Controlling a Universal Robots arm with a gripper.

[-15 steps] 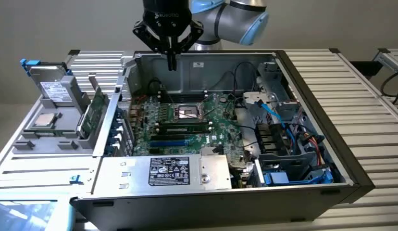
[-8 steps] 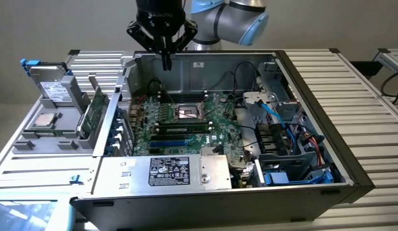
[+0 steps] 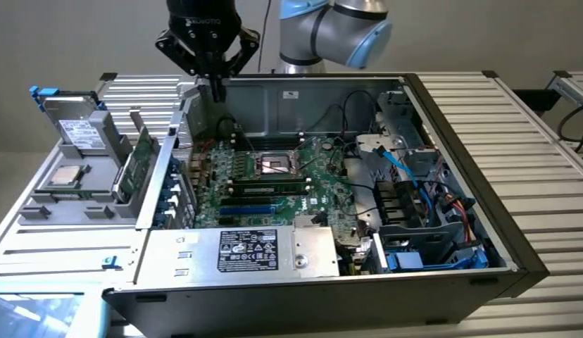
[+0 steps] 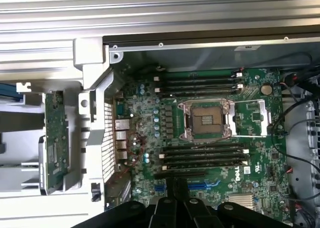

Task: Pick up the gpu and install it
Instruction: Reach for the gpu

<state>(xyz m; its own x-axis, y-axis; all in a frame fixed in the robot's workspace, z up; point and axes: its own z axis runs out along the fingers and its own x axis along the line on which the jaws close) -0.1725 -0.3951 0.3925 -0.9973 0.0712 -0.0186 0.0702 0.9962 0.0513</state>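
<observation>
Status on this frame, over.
Gripper shut, empty, above the open computer case. Graphics card on edge in the grey rack outside the case, untouched. Nothing lying over it.

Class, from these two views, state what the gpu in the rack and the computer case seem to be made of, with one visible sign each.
The gpu: green circuit board, likely fibreglass laminate with matte coating, studded with small soldered parts. The computer case: probably bare sheet metal, dull grey, judging by thin folded edges and a perforated panel.

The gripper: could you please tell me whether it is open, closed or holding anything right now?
Gripper: closed, holding nothing.
</observation>
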